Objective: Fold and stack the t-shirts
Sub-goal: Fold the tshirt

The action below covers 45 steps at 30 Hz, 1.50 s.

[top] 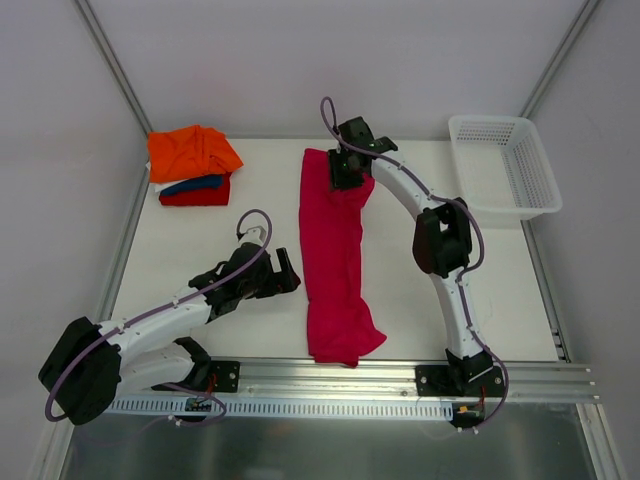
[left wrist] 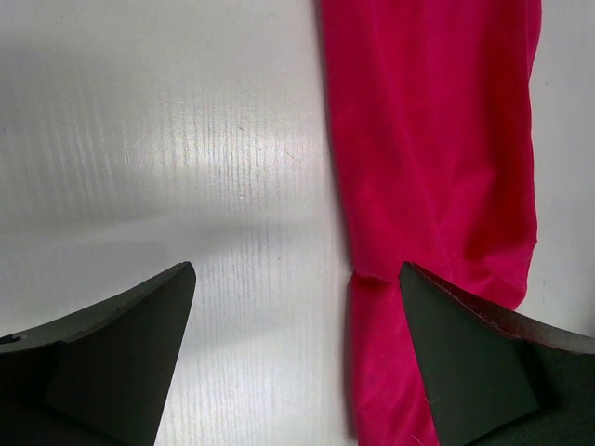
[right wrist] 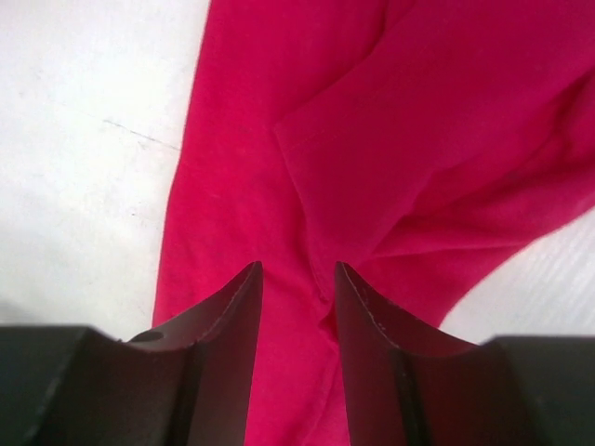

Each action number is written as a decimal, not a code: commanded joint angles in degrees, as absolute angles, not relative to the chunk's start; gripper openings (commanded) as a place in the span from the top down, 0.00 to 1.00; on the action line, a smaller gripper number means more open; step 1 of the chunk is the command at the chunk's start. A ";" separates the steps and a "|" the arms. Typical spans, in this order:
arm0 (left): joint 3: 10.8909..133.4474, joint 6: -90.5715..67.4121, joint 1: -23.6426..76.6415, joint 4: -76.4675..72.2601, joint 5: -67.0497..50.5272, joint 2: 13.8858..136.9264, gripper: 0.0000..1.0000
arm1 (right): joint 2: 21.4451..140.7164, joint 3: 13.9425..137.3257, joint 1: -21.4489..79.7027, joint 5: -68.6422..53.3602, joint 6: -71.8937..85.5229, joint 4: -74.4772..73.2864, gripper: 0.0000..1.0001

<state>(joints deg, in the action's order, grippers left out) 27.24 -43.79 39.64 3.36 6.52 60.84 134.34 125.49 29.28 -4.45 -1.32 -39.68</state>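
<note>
Since the magenta-pink t-shirt (top: 332, 260) already lies as one long narrow strip down the middle of the tabletop (top: 270, 170), the step in hand appears to be folding that strip end over end. Everything else can be placed from the shirt. The white mesh basket (top: 490, 118) sits well off to its right, by its far end. The finished pile is well off to its left at the far end: an orange shirt (top: 192, 152) on top, then a white one, then a dark blue one (top: 195, 184), then a red one (top: 195, 197).

The right hand (right wrist: 297, 269) hangs over the strip's far end, fingers parted a little above the cloth and seemingly gripping nothing. The left hand (left wrist: 297, 274) is spread wide and empty, low over bare tabletop just beside the strip's left edge, about halfway along.

To do this well, I would take one end by both of its corners, one hand on each, so the cloth rises flat instead of roping. The near end looks rumpled and flares to the right, so it likely needs squaring first. Each pinch should catch every layer, or the sleeve tucked inside may slip out.
</note>
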 commanded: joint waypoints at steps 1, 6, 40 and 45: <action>28.04 -42.45 39.02 3.43 6.59 61.08 0.07 | 135.35 126.30 28.74 -12.38 -1.14 -36.48 0.60; 28.13 -42.45 39.02 3.43 6.59 61.35 0.07 | 137.37 126.56 27.43 -16.78 -0.18 -33.49 0.60; 27.86 -43.24 38.85 0.80 3.87 63.72 0.07 | 116.66 105.22 24.78 -6.68 -1.50 -30.50 0.60; 26.72 -45.17 39.02 -1.84 0.18 64.25 0.08 | 107.77 91.63 25.49 -2.46 -0.44 -28.67 0.60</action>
